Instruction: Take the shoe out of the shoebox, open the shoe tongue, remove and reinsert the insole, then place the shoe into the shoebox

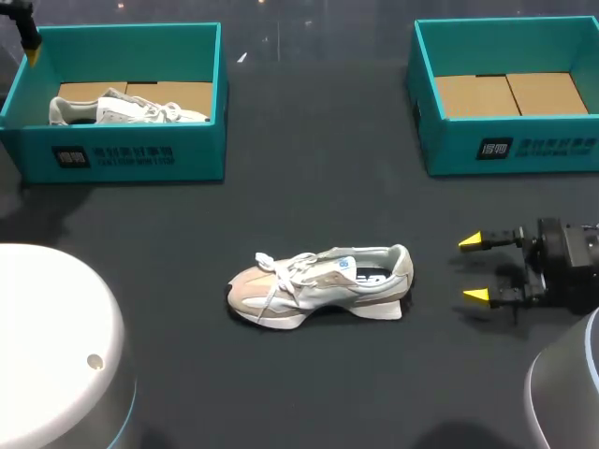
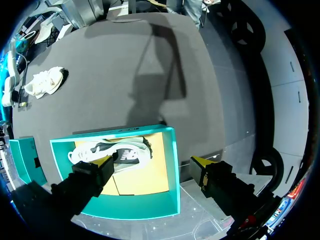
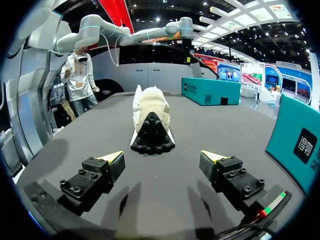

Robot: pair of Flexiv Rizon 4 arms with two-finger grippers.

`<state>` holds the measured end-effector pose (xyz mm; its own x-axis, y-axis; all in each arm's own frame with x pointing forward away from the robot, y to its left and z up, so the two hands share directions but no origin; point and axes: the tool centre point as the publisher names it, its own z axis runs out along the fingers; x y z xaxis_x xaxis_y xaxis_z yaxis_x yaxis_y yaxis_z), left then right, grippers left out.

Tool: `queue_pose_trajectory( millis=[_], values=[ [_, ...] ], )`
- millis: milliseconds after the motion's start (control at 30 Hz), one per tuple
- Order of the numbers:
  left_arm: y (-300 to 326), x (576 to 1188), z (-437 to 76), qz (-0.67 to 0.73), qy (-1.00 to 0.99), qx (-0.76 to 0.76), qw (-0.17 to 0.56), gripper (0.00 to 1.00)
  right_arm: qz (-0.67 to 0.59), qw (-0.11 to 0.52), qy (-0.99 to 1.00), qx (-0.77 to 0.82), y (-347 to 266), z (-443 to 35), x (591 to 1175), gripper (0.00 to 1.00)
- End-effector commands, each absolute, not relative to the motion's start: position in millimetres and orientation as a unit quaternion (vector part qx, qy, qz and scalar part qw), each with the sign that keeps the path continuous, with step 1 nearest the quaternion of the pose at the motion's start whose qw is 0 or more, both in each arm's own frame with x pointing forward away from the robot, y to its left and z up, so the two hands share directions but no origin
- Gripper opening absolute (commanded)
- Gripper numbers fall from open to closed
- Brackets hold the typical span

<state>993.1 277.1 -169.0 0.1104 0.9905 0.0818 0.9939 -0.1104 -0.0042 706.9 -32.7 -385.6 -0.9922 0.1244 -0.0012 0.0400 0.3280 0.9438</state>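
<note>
My right jaws stand spread wide with nothing between them, low over the bench (image 1: 309, 168), their yellow fingertips (image 1: 471, 241) turned toward the loose shoe (image 1: 318, 285). That shoe sits upright on its sole straight ahead of the right jaws, well short of contact, with its heel nearest them and its toe pointing away. From the right wrist camera I see its black heel tread and pale upper (image 3: 150, 117) centred ahead of the gap between the fingertips (image 3: 115, 157). Its laces lie loose over the front, and a blue label shows inside the opening. Beside the right jaws, on their outer side, is a teal shoebox (image 1: 524, 150) whose brown cardboard floor is showing. My left jaws are also spread and hold nothing. They hang high above the other teal shoebox (image 2: 170, 165), straddling one of its walls, with one fingertip (image 2: 102, 161) over the inside and the other outside the wall. Under that inner fingertip a second pale shoe (image 2: 117, 152) lies in the box on the cardboard. From the left wrist camera, the loose shoe (image 2: 45, 82) is far ahead of the left jaws across the bench, well apart from this box (image 1: 122, 154).
</note>
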Motion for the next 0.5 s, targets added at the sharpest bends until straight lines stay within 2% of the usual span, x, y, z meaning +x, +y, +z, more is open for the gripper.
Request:
queue_pose_trajectory(
  millis=[33, 500],
  values=[
    [277.4, 992.4, -168.5, -0.030, -0.666, -0.745, 0.029, 1.00, 0.576, 0.037, 0.815, 0.056, -30.0, -386.3, 706.1, 1.00],
    [277.4, 992.4, -168.5, -0.030, -0.666, -0.745, 0.029, 1.00, 0.572, 0.026, 0.816, 0.077, 3.8, -389.9, 705.0, 1.00]
  ],
)
